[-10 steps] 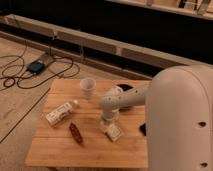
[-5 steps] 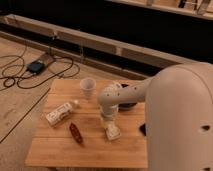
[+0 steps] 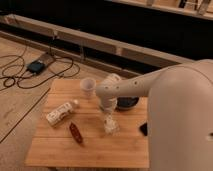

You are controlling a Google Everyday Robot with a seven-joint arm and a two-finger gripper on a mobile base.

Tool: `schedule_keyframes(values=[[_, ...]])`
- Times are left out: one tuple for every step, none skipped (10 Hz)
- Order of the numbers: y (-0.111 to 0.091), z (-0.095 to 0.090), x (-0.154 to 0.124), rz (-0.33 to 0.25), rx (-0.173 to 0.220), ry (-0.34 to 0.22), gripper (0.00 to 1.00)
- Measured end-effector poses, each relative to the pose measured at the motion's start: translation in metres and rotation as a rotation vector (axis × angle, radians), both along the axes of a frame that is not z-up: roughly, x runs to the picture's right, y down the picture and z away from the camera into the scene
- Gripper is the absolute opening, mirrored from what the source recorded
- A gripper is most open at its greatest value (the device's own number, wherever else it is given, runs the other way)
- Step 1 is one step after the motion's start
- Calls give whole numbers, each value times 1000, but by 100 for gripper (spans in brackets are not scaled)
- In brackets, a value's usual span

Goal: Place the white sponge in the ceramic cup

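white sponge (image 3: 111, 128) beneath end effector (image 3: 109, 121), ceramic cup (image 3: 88, 88) upright, apart

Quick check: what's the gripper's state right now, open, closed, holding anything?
Gripper: raised with the white sponge above the wooden table, apart from the ceramic cup; closed, holding the sponge.
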State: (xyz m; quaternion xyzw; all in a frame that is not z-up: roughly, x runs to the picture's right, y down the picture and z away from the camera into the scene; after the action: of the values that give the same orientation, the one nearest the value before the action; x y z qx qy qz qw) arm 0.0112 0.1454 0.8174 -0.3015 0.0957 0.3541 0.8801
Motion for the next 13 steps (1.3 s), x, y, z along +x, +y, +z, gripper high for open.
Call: schedule_keyframes(values=[[-22,0,0,12,39,-6,0],[-45,1,3,20,82,-10,0],[-75,3,6,28,137,-18,0],[-99,6,7,33,182,-27,0],[-118,9,7,37,218,-38,0],[-142,14,4,43,260,-57,0],[-166,21,-5,47,304,-88,0],[-178,24,-12,46,328,-111,0],[-198,29,-29,48,363,-154,0],[-209,32,-39,47,383,-184,0],[-218,35,-49,48,400,-212,0],[-226,37,-58,48,416,-238,0],[-236,36,-70,49,434,-271,0]])
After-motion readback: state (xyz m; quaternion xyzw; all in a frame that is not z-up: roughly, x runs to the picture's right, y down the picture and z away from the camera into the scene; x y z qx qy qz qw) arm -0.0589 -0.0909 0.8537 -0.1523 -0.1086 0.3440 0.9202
